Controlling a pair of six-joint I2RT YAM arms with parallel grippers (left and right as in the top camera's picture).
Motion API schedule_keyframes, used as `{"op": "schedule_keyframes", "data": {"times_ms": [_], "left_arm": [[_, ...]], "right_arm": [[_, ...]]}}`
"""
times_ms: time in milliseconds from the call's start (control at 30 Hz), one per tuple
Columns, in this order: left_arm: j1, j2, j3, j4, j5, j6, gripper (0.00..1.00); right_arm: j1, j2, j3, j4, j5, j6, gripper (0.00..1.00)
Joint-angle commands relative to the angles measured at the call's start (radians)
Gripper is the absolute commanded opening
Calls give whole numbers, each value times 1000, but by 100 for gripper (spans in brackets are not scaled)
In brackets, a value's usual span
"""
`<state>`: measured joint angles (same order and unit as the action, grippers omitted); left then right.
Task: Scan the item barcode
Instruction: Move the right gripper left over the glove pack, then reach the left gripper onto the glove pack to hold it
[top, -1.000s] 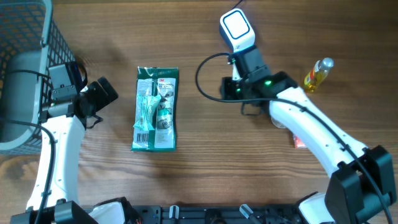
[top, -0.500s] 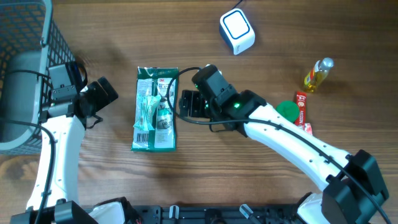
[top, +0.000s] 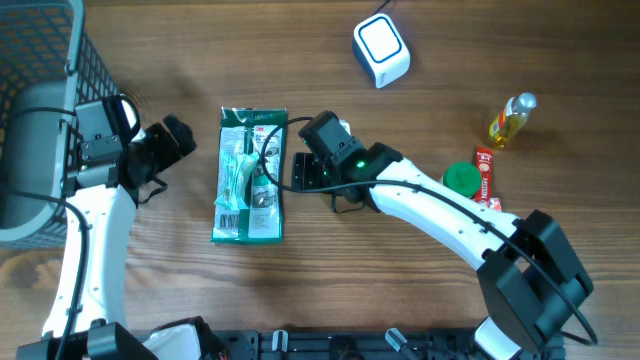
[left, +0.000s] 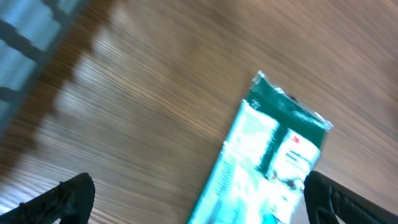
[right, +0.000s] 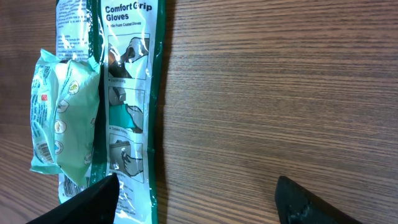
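Step in hand: I judge it is the reach for the item; nothing is lifted yet.
Item: one glove package (top: 250, 175) lies flat on the counter (top: 400, 280), between the two arms and well apart from the scanner (top: 381, 50).
Right hand: the right hand (top: 296, 172) is at the right edge of the package. In the wrist view its fingers stand wide apart, with the package's right edge and bare wood between them, and one finger (right: 93, 200) is over the package. It holds nothing.
Left hand: the left hand (top: 165, 145) is near the left side of the package, its fingers also wide apart and empty.
Barcode: it is at the lower left of the glove package.
Next move: probably a hand must come down and close; I cannot tell which one goes first. The package is flat film, so a finger has to get under it. Then the barcode side must face the scanner's window.
Count, task things: one glove package, one small teal packet on top of it, one scanner, two hands.
Count, others: one basket (top: 40, 60), one bottle (top: 512, 118), one green round thing (top: 461, 178), one red packet (top: 484, 172).
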<state>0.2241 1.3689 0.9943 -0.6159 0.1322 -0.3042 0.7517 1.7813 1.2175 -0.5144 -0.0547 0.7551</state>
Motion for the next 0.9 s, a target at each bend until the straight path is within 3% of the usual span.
{"op": "schedule_keyframes", "data": {"times_ms": [0, 33, 133, 167, 200, 233, 267, 400, 500, 700, 867], "left_arm": [[-19, 7, -5, -47, 122, 10, 61], [-24, 7, -9, -54, 122, 9, 55], [-36, 6, -9, -66, 123, 9, 59], [-37, 6, -9, -84, 122, 9, 88], [-37, 7, -9, -92, 122, 9, 92], [-37, 7, -9, -100, 122, 9, 88], [-40, 7, -11, -108, 127, 5, 77], [-103, 7, -56, -115, 139, 6, 66], [-161, 7, -114, -84, 121, 6, 48], [-240, 7, -200, 22, 7, 5, 36], [-242, 10, -246, 122, -64, 11, 35]], "right_arm": [[-9, 15, -2, 14, -8, -19, 79], [-13, 15, -2, 24, -33, -21, 78], [-29, 15, -2, 32, -93, -23, 72], [-39, 15, -2, 31, -114, -23, 70], [-47, 15, -2, 32, -134, -22, 70], [-55, 15, -2, 32, -153, -23, 70], [-62, 15, -2, 32, -162, -23, 70], [-73, 15, -2, 32, -176, -24, 70], [-73, 15, -2, 31, -176, -39, 70], [-73, 15, -2, 27, -176, -48, 69], [-73, 15, -2, 27, -175, -48, 68]]}}
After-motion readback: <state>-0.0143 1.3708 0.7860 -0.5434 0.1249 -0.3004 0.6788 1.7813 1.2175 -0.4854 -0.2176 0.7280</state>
